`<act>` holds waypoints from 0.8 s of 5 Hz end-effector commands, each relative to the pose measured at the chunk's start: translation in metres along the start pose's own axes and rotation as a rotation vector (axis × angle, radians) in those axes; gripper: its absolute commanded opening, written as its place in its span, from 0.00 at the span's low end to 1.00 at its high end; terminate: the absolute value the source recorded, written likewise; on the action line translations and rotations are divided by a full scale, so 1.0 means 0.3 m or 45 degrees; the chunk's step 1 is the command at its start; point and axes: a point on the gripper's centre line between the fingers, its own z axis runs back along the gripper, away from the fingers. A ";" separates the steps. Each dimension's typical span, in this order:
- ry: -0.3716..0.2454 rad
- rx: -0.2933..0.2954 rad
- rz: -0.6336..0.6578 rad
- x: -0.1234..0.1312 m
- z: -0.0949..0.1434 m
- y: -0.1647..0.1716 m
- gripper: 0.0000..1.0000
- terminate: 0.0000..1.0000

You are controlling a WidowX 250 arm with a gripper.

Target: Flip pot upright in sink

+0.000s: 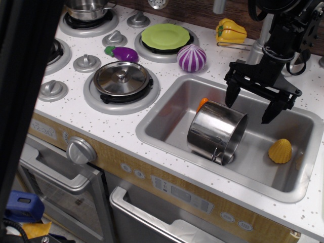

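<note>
Observation.image: pot (215,130) sideways in sink (167,119), claw (250,107) seemingly clear.

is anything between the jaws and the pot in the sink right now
Nothing visible does. The gripper hangs open just above and behind the pot, which lies on its side in the sink. An orange object peeks out behind the pot, and a yellow object sits off to its side, both clear of the path.

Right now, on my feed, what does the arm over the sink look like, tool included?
All matte black. The tool is a wide crossbar ending in two short, tapering pointed fingers, with small ridges along the bar. Above it sits a blocky black wrist, and black cables loop beside it near the frame's top right. No markings are visible.
</note>
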 end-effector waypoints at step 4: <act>0.129 0.297 -0.171 0.002 0.002 -0.016 1.00 0.00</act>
